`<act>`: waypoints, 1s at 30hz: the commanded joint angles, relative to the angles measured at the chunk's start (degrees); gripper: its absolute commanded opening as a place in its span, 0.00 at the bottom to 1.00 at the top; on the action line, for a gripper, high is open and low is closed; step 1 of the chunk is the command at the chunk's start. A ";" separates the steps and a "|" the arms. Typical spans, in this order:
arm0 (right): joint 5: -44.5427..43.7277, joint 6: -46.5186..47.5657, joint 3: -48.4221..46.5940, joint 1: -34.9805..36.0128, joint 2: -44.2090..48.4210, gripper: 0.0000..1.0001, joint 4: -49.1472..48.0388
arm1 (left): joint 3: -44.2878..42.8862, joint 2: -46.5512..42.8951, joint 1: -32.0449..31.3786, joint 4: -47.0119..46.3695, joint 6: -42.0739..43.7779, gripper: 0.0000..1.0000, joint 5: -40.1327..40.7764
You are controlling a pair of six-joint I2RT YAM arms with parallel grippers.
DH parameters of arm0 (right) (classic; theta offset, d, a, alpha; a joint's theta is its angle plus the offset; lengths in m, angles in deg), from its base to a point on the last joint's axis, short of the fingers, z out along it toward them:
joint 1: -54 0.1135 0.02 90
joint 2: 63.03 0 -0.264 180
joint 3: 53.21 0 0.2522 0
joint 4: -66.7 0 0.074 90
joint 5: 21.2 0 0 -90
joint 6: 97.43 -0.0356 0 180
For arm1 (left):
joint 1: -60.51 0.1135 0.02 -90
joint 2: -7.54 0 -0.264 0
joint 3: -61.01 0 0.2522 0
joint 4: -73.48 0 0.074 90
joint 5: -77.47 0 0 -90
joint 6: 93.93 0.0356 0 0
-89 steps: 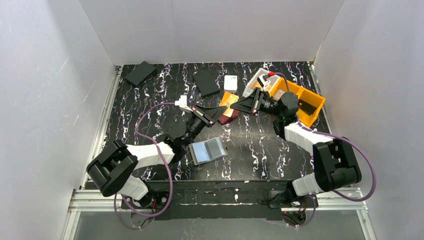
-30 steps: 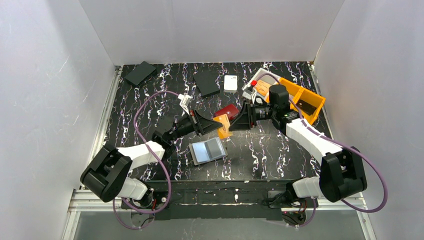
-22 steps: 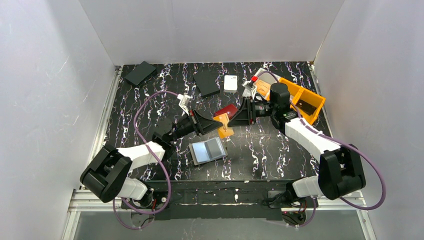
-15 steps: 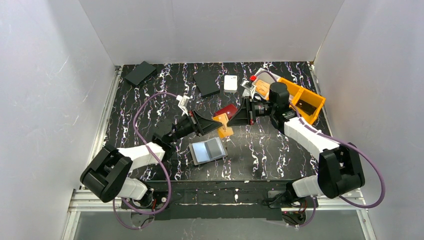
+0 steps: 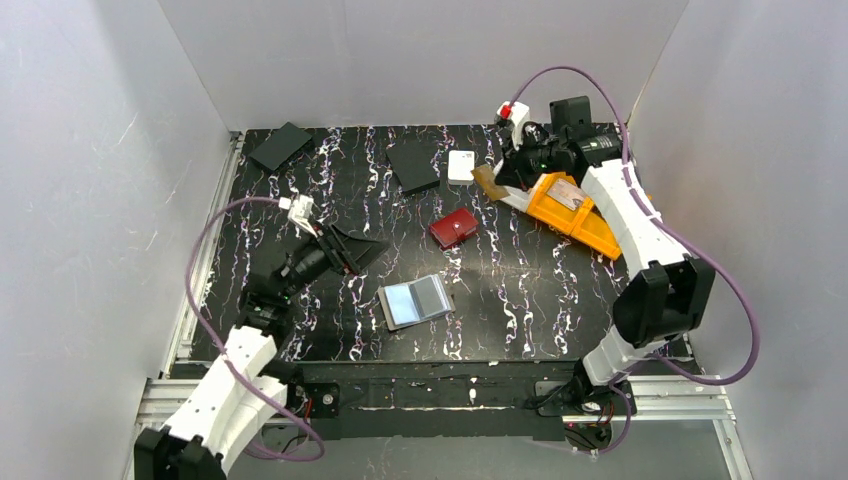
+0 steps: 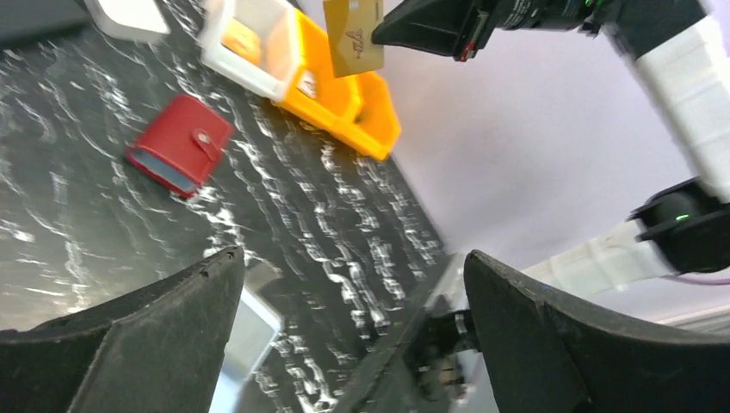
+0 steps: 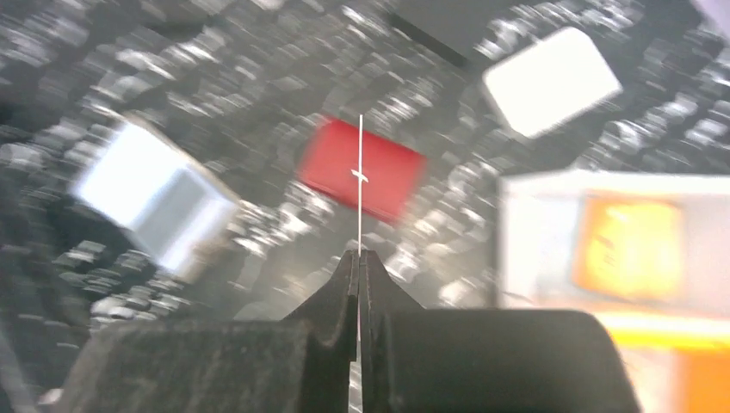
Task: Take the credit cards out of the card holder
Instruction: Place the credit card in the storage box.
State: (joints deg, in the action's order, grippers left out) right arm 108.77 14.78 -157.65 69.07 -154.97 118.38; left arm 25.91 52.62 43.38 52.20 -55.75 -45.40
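The grey card holder [image 5: 432,293] lies open on the mat near the middle front, and a light blue card [image 5: 402,304] lies on its left half. My right gripper [image 5: 508,186] is at the back right, shut on the gold card [image 5: 487,180], which it holds in the air beside the orange bin. The left wrist view shows that card [image 6: 353,36] hanging from the right gripper. In the right wrist view the card [image 7: 360,172] is edge-on between the closed fingers, with the holder [image 7: 155,196] blurred below. My left gripper [image 5: 352,250] is open and empty, left of the holder [image 6: 250,331].
A dark red case [image 5: 453,227] lies shut behind the holder. An orange bin [image 5: 590,228] with a white tray [image 6: 250,47] sits at the right. A white card-like object [image 5: 461,165] and two flat black squares [image 5: 281,145] [image 5: 413,165] lie at the back.
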 commanded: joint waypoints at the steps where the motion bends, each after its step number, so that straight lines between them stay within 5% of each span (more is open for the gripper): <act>1: -31.12 24.33 -8.39 0.05 -4.12 0.01 16.16 | -17.62 -1.58 2.10 47.86 28.44 0.98 -3.74; 5: -36.49 27.73 -18.90 0.05 -12.27 0.01 19.75 | -25.42 4.68 1.98 67.57 45.52 0.98 5.22; 13: -42.41 27.49 -32.30 0.05 -26.02 0.01 22.48 | -20.47 4.63 1.90 58.45 45.70 0.98 10.13; 30: -41.13 26.52 -38.83 0.05 -34.11 0.01 20.24 | -21.89 6.41 1.87 60.79 47.13 0.98 13.96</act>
State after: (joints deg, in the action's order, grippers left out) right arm 66.44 41.17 -192.98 69.07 -188.11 138.62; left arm 4.88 59.81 45.17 111.95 -9.81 -32.71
